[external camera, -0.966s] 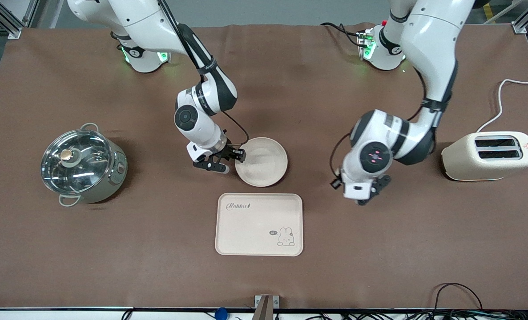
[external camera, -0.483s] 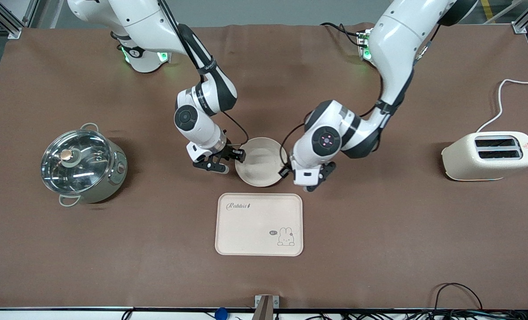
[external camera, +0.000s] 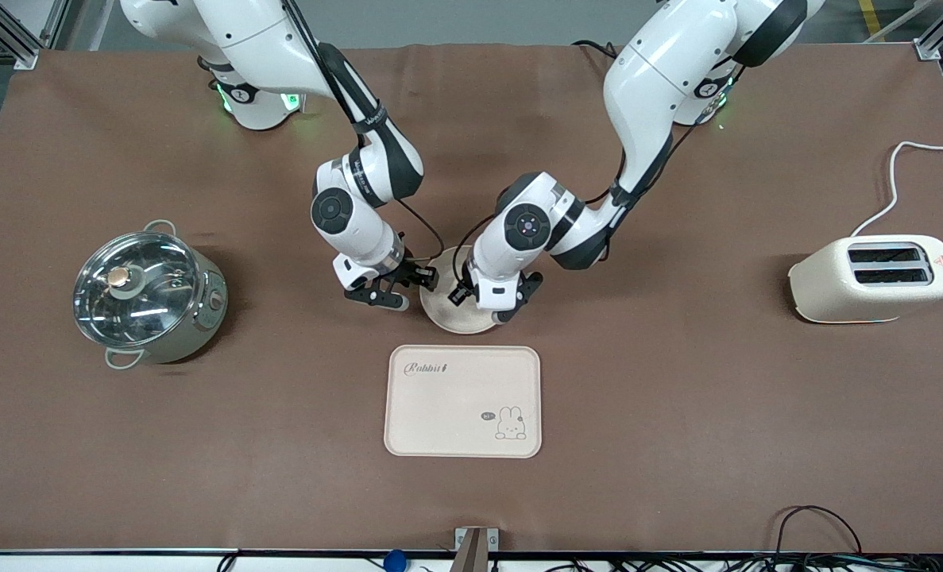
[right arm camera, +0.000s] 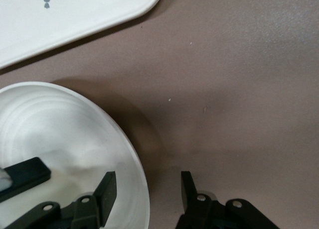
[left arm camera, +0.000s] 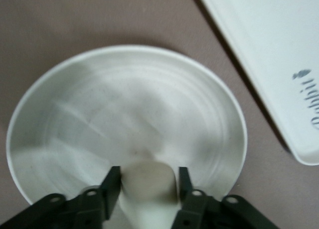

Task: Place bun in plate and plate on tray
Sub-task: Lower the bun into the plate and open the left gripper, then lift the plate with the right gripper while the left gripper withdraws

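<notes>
Brown tabletop [external camera: 678, 413]: bun at the plate, plate not yet on the tray.
Tray [external camera: 462, 401] lies bare, just nearer the camera than the plate [external camera: 449, 314], open room all round it. Right gripper [external camera: 414, 284] straddles the plate's rim, jaws apart; left gripper [left arm camera: 145, 183], over the plate, brackets the bun [left arm camera: 148, 181], grip or release unclear.

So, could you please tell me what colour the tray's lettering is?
Dark grey script on the cream tray, clearest in the front view.
</notes>
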Controlling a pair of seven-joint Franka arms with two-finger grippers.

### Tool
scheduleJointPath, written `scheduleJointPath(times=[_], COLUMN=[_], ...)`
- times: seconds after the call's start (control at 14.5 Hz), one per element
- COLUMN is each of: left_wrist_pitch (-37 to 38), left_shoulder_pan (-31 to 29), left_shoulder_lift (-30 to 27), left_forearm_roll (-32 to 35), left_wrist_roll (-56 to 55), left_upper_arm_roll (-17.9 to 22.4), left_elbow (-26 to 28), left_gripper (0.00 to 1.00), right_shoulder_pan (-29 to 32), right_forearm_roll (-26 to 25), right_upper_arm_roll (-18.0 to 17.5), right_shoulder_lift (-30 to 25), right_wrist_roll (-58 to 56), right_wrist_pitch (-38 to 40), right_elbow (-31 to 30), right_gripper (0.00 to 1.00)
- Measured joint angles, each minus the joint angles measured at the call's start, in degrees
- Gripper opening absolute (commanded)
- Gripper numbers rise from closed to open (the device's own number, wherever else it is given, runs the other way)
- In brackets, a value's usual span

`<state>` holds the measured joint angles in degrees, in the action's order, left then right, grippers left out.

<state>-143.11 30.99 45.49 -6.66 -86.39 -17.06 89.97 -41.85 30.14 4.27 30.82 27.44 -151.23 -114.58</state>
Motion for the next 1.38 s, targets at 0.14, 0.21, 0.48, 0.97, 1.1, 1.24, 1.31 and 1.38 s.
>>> scheduleJointPath(times=[0.14, 0.21, 0.48, 0.97, 1.1, 1.24, 1.31, 1.38], left_wrist_pitch=[0.0, 0.1, 4.7, 23.2, 31.8, 39.2, 41.4, 43.5], left_shoulder_pan=[-0.1, -0.1, -1.4, -8.8, -11.4, -14.2, -15.3, -16.1], left_shoulder_lift=[0.0, -0.1, -2.3, -15.4, -18.6, -21.7, -23.3, -24.9], left_forearm_roll=[0.0, 0.0, 0.0, 6.6, 7.7, 11.0, 12.7, 14.0], left_wrist_roll=[-1.4, -1.6, -1.7, 13.0, 20.3, 26.8, 29.1, 31.3], left_upper_arm_roll=[0.0, 0.0, 0.7, 1.5, 1.7, 1.7, 1.8, 1.7], left_elbow=[-0.2, -0.5, -2.3, -5.8, -9.0, -11.1, -11.5, -11.7], left_gripper=[1.00, 1.00, 1.00, 1.00, 1.00, 1.00, 1.00, 1.00], right_shoulder_pan=[0.0, 0.0, 0.0, 0.0, -0.1, -0.2, -0.3, -0.4], right_forearm_roll=[0.0, 0.0, 0.0, 0.0, 0.0, 0.0, 0.0, 0.0], right_upper_arm_roll=[0.0, 0.0, 0.0, 0.0, 0.0, -0.1, -0.1, -0.1], right_shoulder_lift=[0.0, 0.0, 0.1, 0.2, 0.2, 0.2, 0.2, 0.1], right_wrist_roll=[0.0, 0.0, 0.0, 0.0, 0.0, 0.0, 0.0, 0.0], right_wrist_pitch=[0.0, 0.0, 0.0, -0.1, -0.1, -0.4, -0.8, -1.2], right_elbow=[0.0, 0.0, 0.0, 0.0, 0.0, 0.0, -0.1, -0.1], right_gripper=[0.57, 0.56, 0.41, 0.07, 0.01, 0.00, 0.00, 0.00])
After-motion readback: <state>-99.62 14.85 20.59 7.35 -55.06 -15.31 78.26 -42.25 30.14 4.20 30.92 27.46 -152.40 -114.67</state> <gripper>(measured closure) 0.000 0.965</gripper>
